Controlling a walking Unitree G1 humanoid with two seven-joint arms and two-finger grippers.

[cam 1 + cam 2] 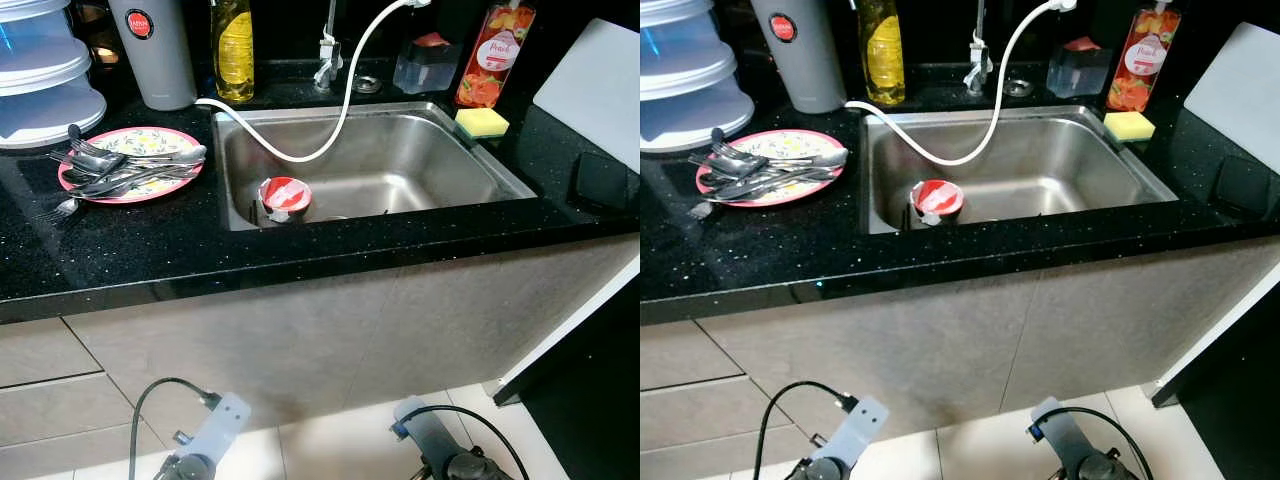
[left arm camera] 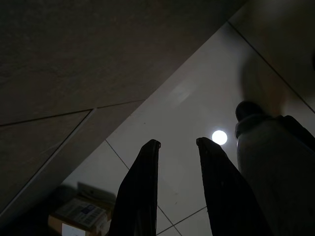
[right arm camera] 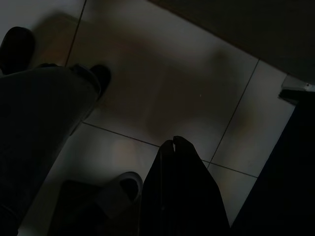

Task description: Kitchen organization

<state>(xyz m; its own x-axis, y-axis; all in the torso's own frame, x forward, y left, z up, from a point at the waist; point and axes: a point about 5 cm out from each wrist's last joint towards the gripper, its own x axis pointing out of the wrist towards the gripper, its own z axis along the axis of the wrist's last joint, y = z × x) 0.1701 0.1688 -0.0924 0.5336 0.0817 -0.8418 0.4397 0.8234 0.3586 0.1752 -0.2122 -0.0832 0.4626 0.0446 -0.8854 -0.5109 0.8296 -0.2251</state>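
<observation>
Nothing started, I'd say — both arms hang low by the floor. Left gripper (image 2: pixel 177 147) fingers parted, empty; right gripper (image 3: pixel 173 141) pinched closed, empty. Well above them: plate (image 1: pixel 150 145) stacked with cutlery (image 1: pixel 120 170) on counter (image 1: pixel 300 250), red cup (image 1: pixel 285 195) in sink (image 1: pixel 480 150) — all untouched.

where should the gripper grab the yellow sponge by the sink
Grip the yellow sponge across its two long side faces, coming straight down from above. It lies flat on the counter at the sink's back right corner, top face clear, with the orange soap bottle upright close behind it, so a level approach from behind looks blocked.
</observation>
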